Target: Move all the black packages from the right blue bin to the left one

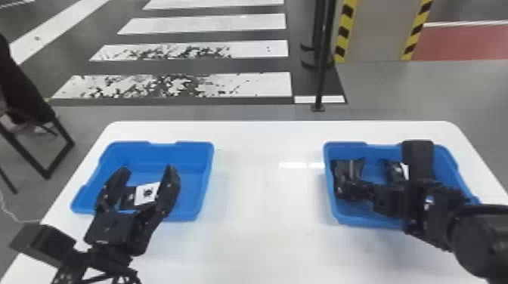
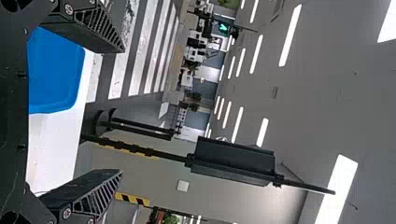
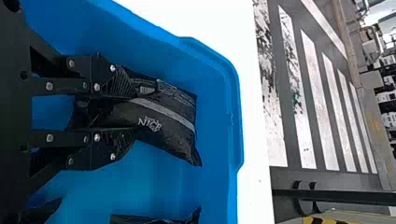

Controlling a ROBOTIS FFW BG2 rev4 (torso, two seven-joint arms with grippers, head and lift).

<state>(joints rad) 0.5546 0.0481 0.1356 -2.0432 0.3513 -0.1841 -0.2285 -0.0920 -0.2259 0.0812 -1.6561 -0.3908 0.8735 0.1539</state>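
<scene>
I count two blue bins point(image 1: 194, 212) on one tabletop point(image 1: 257, 234), at least one black package point(image 1: 127, 199) left, at least two right.

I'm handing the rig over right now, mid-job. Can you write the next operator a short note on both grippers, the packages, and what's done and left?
Left gripper: open and empty, over the left bin.
Right gripper: closed on a black package in the right bin.
Done: a black package with a white label lies in the left bin.
Left: carry the held package across, then move the rest; at least one more lies in the right bin.
</scene>
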